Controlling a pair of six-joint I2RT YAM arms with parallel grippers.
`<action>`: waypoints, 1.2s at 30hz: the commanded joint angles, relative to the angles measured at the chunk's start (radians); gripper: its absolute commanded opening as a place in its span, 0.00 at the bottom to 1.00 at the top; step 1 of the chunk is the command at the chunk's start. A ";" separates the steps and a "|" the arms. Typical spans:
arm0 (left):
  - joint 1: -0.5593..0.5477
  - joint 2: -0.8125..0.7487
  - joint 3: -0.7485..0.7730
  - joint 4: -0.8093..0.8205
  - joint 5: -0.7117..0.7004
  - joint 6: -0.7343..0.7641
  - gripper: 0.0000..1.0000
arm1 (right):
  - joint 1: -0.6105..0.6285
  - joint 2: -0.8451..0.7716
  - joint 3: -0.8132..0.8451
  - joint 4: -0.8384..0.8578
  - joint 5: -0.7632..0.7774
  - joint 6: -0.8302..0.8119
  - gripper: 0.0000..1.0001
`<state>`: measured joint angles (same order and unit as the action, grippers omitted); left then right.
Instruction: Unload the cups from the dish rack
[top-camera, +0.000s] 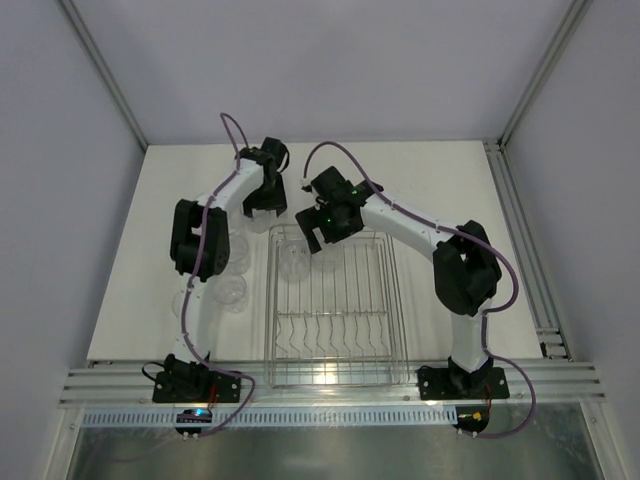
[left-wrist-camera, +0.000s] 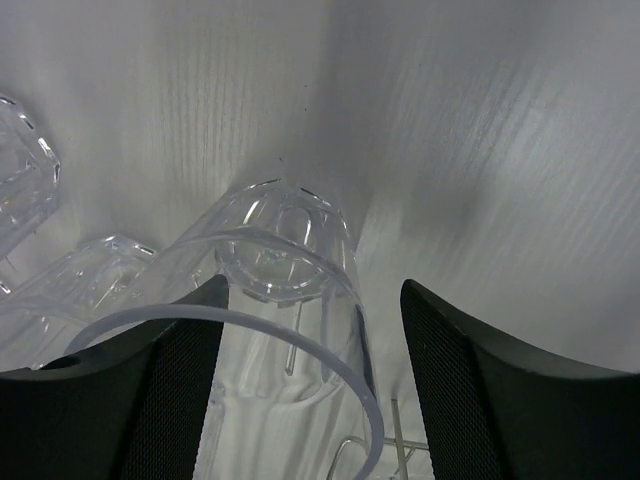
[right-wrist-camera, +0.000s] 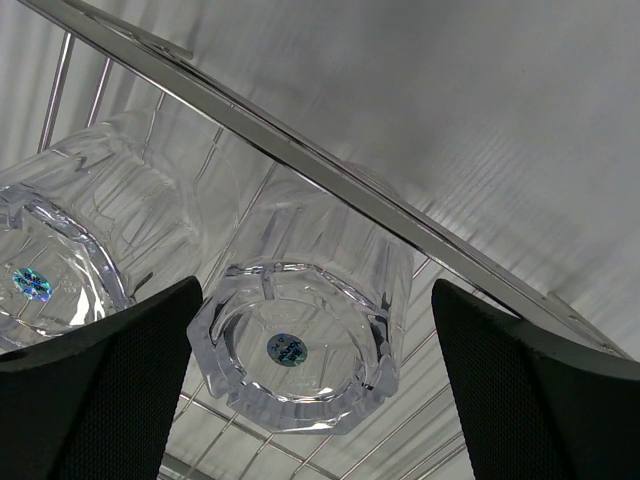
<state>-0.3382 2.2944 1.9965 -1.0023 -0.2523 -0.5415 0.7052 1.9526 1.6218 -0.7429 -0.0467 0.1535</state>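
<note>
Robot arms at a wire dish rack (top-camera: 335, 345) on a white worktop (top-camera: 440, 190). In the left wrist view, the left fingers (left-wrist-camera: 150, 410) are spread wide. A clear cup (left-wrist-camera: 285, 300) lies between them, its open rim nearest the camera and its base pointing away. It sits close against the finger on the left of the view, with a visible gap to the other. It rests on the worktop. Beyond and to the left of those fingers are two more cups (left-wrist-camera: 95, 280). In the right wrist view, the right fingers (right-wrist-camera: 530, 400) are also spread. Between them an upturned cup (right-wrist-camera: 300, 340) stands on the rack's wires, its stickered base up. The rack's rim bar (right-wrist-camera: 330, 170) crosses just beyond it. A second upturned cup (right-wrist-camera: 70, 250) stands beside it, partly behind the finger on the left of the view. Seen from overhead, the right fingers hover above the rack's far left corner and the left fingers just past that corner. Several loose cups (top-camera: 232, 292) stand on the worktop left of the rack.
</note>
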 joint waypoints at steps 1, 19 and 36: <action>0.002 -0.127 -0.008 0.013 0.025 -0.014 0.71 | 0.005 0.005 0.021 0.014 0.011 -0.014 0.97; -0.024 -0.479 -0.165 0.097 0.284 -0.129 0.83 | -0.013 -0.162 -0.118 -0.035 0.024 0.069 0.04; -0.102 -0.978 -0.887 1.051 0.932 -0.628 1.00 | -0.280 -0.691 -0.526 0.487 -0.766 0.609 0.04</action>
<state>-0.4080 1.3914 1.2209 -0.4057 0.4690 -0.9508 0.4709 1.3273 1.2160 -0.5659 -0.5835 0.4850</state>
